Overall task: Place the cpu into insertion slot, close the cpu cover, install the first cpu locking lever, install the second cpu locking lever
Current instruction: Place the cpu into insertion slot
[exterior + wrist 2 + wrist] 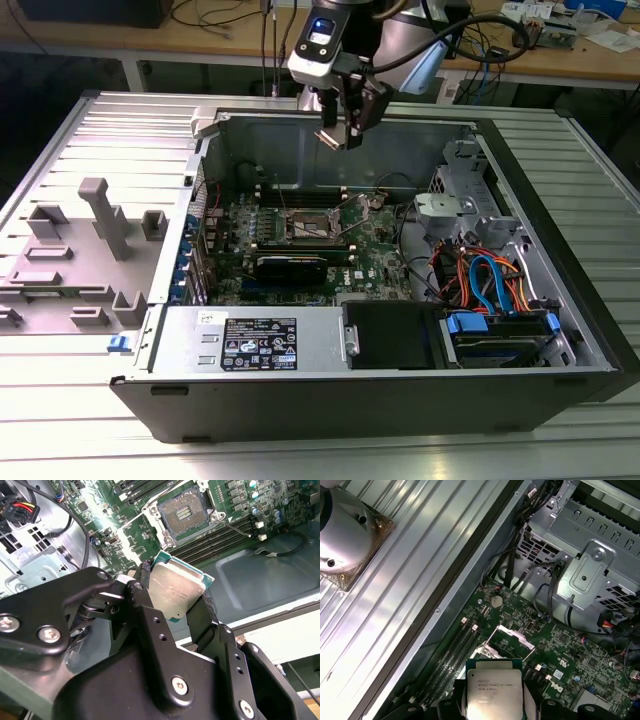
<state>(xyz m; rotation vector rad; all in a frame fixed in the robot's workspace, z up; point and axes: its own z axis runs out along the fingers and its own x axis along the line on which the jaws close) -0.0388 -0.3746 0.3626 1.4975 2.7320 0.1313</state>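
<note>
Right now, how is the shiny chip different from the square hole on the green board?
The cpu is silver-topped; the insertion slot is dark. The cpu is held up in the tool, above the green board; the insertion slot lies empty on it. Both are square.

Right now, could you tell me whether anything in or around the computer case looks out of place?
Nothing stands out. The cpu is clamped by its edges in the hand above the open computer case, and the insertion slot on the motherboard lies empty; I see no damage or loose parts.
</note>
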